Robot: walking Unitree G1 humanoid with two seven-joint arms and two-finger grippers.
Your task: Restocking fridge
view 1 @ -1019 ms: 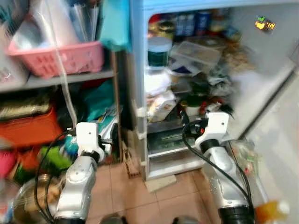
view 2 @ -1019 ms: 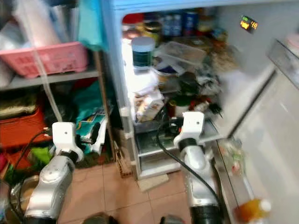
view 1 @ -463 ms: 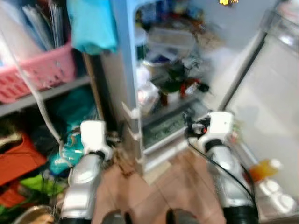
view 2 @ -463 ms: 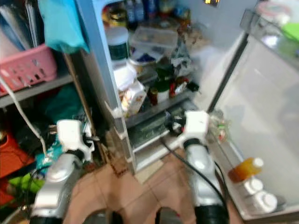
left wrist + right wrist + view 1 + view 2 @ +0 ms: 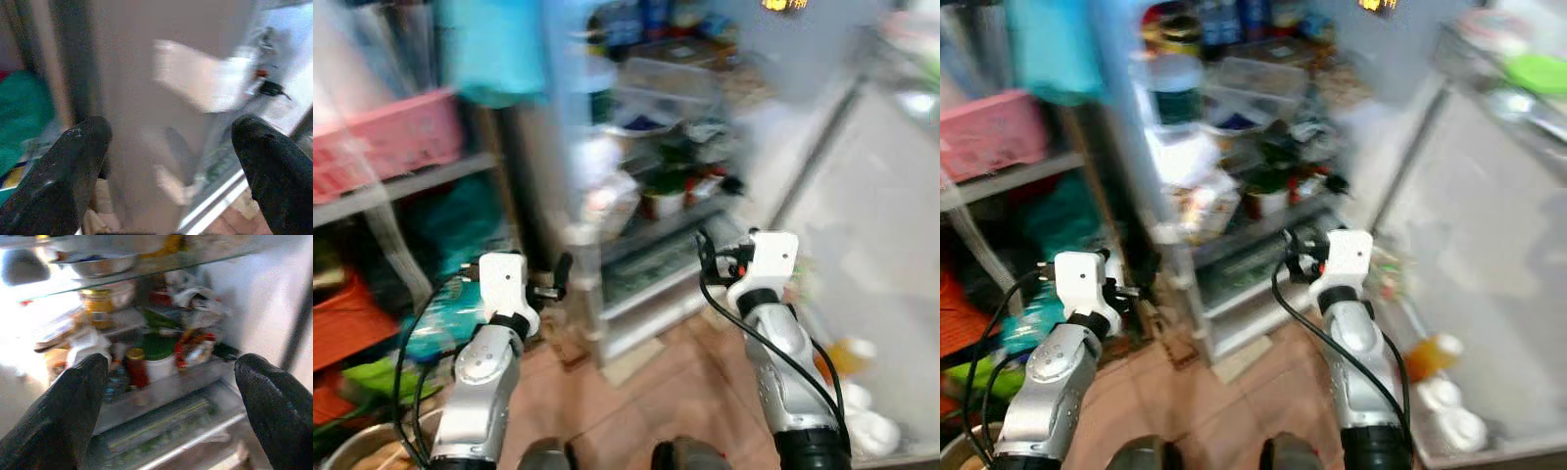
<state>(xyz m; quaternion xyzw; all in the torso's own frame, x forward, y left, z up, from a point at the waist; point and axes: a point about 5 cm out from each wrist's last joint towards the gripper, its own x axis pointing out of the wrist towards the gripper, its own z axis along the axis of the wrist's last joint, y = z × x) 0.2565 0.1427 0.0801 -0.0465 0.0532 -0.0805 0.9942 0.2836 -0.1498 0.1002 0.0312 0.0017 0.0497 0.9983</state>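
Note:
The open fridge (image 5: 666,147) stands ahead, blurred, its lit shelves crowded with jars, tubs and a clear plastic box (image 5: 671,78). My right gripper (image 5: 171,401) is open and empty, held in front of the lower shelves, facing a red jar (image 5: 136,366) with a gold lid and a white tub with a green lid (image 5: 159,355). My left gripper (image 5: 171,161) is open and empty too, held low by the fridge's left side wall (image 5: 132,98). In the left eye view both arms are raised, the left gripper (image 5: 558,279) and the right gripper (image 5: 710,259) short of the fridge.
The fridge door (image 5: 871,245) hangs open at the right, an orange bottle (image 5: 1430,352) and white bottles (image 5: 1449,411) in its bottom shelf. To the left is a rack with a pink basket (image 5: 386,137), a teal cloth (image 5: 494,49) and clutter below. Tiled floor (image 5: 636,392) lies underfoot.
The head camera has swung right since a second ago, bringing the door shelf and its bottles into view. Both arms keep the same raised pose, grippers still open.

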